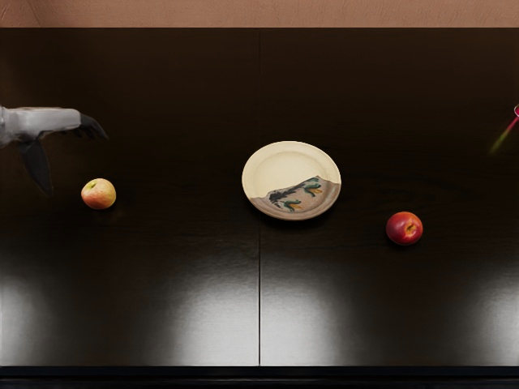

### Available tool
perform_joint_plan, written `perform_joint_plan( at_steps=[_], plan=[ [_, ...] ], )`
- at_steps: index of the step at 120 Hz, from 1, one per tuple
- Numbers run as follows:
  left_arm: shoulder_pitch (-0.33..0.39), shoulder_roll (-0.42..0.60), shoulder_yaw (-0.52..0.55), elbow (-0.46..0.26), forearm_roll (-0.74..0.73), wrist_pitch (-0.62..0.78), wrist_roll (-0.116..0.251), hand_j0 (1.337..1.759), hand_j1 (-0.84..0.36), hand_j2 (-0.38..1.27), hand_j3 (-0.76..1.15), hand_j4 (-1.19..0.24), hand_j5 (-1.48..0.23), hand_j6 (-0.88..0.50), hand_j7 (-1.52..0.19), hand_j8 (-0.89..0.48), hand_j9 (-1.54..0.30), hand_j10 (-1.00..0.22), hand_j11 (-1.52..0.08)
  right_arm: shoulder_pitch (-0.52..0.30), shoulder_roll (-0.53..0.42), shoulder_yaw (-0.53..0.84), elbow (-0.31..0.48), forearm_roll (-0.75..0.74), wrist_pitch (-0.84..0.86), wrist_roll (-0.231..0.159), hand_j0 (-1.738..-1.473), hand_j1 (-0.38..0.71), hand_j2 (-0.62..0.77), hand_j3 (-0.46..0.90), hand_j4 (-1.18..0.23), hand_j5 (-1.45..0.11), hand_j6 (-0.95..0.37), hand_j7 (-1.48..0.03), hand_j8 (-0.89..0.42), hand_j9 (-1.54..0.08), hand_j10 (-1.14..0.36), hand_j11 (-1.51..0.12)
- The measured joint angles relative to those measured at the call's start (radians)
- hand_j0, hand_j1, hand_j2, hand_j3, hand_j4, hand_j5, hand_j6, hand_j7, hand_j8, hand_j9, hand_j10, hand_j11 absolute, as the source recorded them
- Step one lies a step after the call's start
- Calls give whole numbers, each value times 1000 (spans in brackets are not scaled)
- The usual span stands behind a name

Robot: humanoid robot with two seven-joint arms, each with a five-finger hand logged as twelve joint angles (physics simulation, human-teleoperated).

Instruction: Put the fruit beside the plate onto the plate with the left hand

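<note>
L hand (40, 126) open, empty, beside yellowish-red round apple (98, 194).
Fingers (87, 126) spread, prob. pre-grasp; cream glazed plate (276, 164) sits well right.

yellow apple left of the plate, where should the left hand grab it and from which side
Probably around its widest middle, coming down from above. The yellow apple is round and sits alone on the table, and the open left hand shows just up and left of it with nothing between them.
</note>
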Motion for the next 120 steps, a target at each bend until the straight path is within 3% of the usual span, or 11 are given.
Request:
perform_joint_plan(
  at_steps=[28, 54, 120],
  plan=[
    [-67, -107, 200, -8, 59, 140, 1, 1658, 53, 53, 0, -255, -325, -257, -324, -257, -324, -255, -324, 0, 0, 0, 0, 0, 0, 0, -1658, -312, -6, 0, -31, -40, -31, -40, -31, -40, -31, -40],
    [-68, -177, 345, 21, 30, 243, 1, 1658, 37, 56, 0, -267, -342, -269, -342, -268, -341, -267, -341, 0, 0, 0, 0, 0, 0, 0, -1658, -312, -6, 0, -31, -40, -31, -40, -31, -40, -31, -40],
    [-9, -354, 394, 218, 3, 321, -2, 1658, -21, 64, 0, -313, -403, -313, -403, -313, -403, -312, -403, 0, 0, 0, 0, 0, 0, 0, -1658, -312, -6, 0, -31, -40, -31, -40, -31, -40, -31, -40]
  ],
)
